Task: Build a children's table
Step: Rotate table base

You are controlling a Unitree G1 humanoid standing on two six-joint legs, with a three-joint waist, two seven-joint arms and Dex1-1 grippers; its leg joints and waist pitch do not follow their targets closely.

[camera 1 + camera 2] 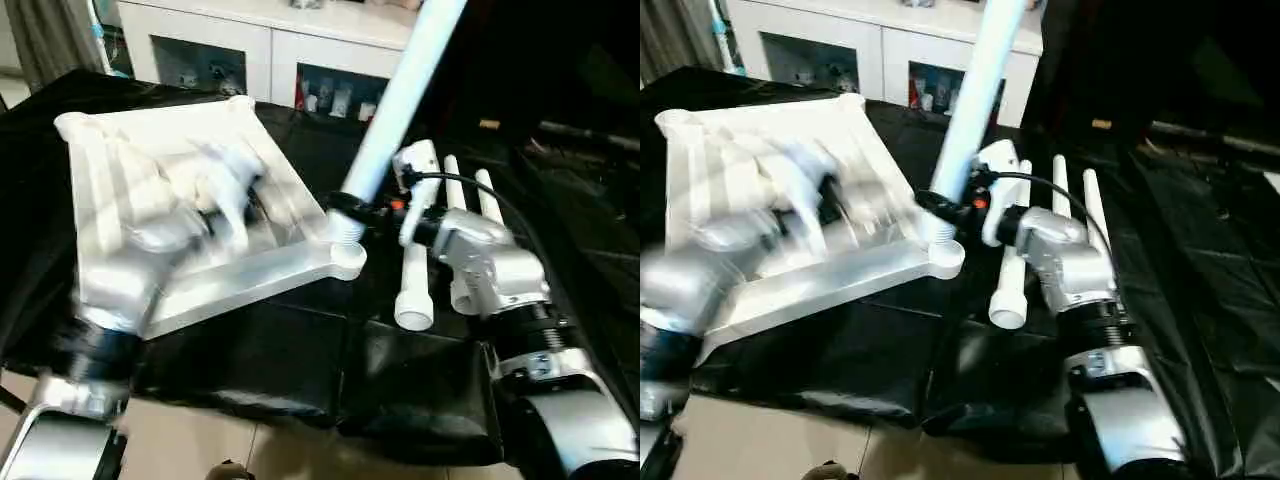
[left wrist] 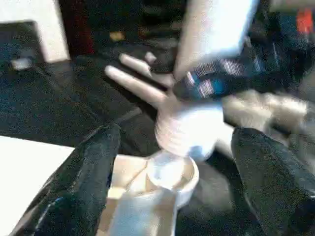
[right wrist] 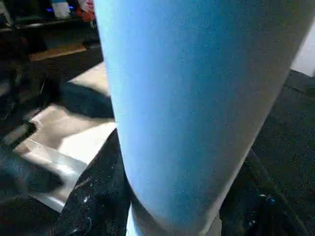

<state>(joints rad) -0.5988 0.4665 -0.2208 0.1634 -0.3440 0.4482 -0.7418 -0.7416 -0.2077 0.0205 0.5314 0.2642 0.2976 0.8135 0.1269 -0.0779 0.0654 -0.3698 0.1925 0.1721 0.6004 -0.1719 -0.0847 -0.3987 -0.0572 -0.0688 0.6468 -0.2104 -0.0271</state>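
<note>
1. On the black sheet [image 1: 300, 360] that covers the work surface, the tabletop [image 1: 170, 150] lies underside up, ribs showing, its near-right corner socket [image 1: 347, 258] toward four o'clock.
2. Directly over that socket the right gripper [image 1: 345, 212] holds a leg [image 1: 400, 100], black fingers pinched around the tube just above its threaded end. The leg's long axis rises toward one o'clock, tilted rather than plumb.
3. From the left wrist view, the threaded end [image 2: 184, 130] sits just above the socket's mouth, slightly off-centre, and looks not yet seated. That offset and lean are what the next move turns on, I judge: straighten, then lower and twist.
4. Close by, at nine o'clock from the socket, hangs the left gripper [image 1: 225, 205], fingers spread wide and empty; the right arm is nearer.
5. Three spare legs [image 1: 455, 225] lie side by side at three o'clock, close behind the right wrist.
6. At twelve o'clock, beyond everything, stands a white cabinet [image 1: 270, 45].
</note>
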